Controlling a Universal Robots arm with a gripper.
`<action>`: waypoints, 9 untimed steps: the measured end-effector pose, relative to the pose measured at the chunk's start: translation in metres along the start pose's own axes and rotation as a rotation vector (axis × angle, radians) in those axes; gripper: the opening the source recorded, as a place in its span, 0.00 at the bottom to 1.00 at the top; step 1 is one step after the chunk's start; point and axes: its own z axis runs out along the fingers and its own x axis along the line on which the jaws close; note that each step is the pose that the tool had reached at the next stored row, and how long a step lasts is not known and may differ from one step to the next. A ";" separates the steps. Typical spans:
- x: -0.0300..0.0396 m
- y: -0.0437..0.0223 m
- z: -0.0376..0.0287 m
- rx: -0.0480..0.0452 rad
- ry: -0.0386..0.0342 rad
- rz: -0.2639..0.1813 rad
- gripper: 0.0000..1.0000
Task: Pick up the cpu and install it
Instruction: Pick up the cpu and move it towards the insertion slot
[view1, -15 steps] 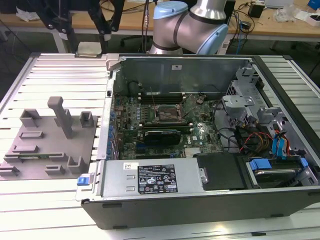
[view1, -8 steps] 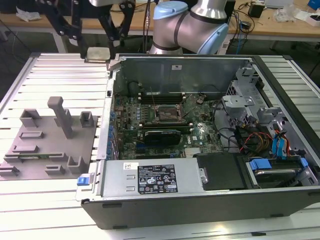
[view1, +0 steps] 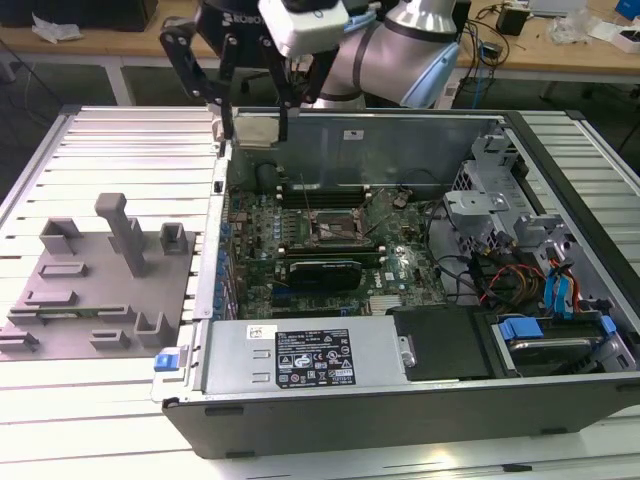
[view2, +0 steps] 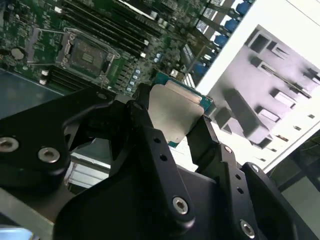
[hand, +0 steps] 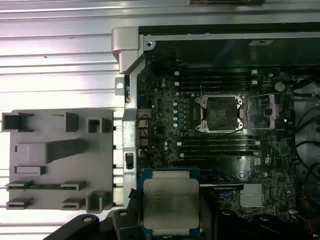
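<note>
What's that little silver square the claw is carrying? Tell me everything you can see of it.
It is the cpu, a thin flat square chip: a pale silver metal lid with faint print, on a green board that shows as a rim around it. The claw pinches it by two opposite edges between black fingers; nothing else touches it. It hangs in the air over the open computer case, not yet in the motherboard's socket.
</note>
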 end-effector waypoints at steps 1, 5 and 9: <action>-0.0024 0.0000 0.0018 -0.0001 0.0002 0.000 0.55; -0.0127 -0.0001 0.0098 -0.0001 0.0004 0.000 0.55; -0.0246 -0.0001 0.0174 0.0000 0.0004 0.000 0.55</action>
